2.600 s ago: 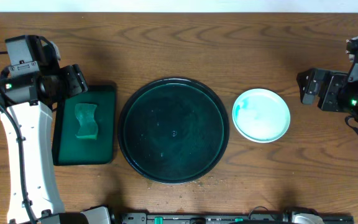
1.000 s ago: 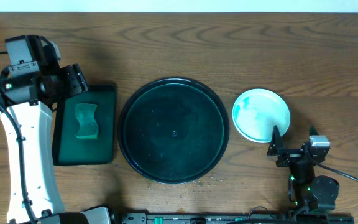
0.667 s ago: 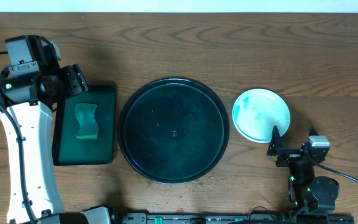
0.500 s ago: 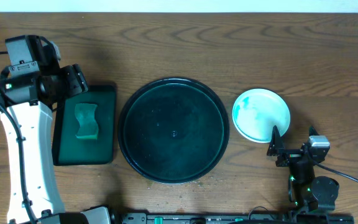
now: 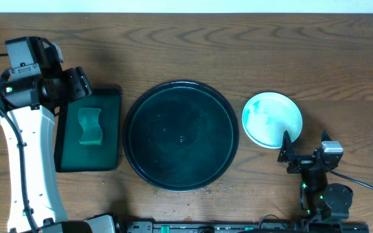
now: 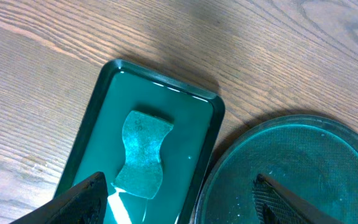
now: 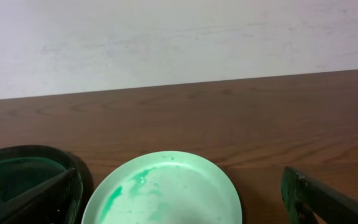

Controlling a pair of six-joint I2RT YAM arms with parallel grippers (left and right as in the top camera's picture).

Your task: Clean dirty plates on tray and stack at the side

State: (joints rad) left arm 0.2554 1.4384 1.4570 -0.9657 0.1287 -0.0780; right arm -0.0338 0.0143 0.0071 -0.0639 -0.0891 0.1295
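Observation:
The round black tray (image 5: 181, 134) sits mid-table with no plates on it. A pale-mint plate (image 5: 272, 120) with teal smears on its left side lies on the table just right of the tray. Only its top face shows, and I cannot tell whether others lie under it. My right gripper (image 5: 287, 154) is open and empty, well above the table at the plate's near edge. In the right wrist view the plate (image 7: 166, 186) lies between the open fingers (image 7: 179, 205). My left gripper (image 5: 76, 83) is open and empty above the back of the small green tray; its fingers (image 6: 179, 193) are spread.
A rectangular dark green tray (image 5: 112, 129) left of the black tray holds a teal sponge (image 5: 90, 125), which also shows in the left wrist view (image 6: 143, 152). Small crumbs lie on the table at the black tray's front edge (image 5: 209, 188). The black tray rim (image 7: 17, 163) shows left of the plate.
Over the full span my right arm moved from the far right edge to the front right, by the plate. Nothing has moved in the last second.

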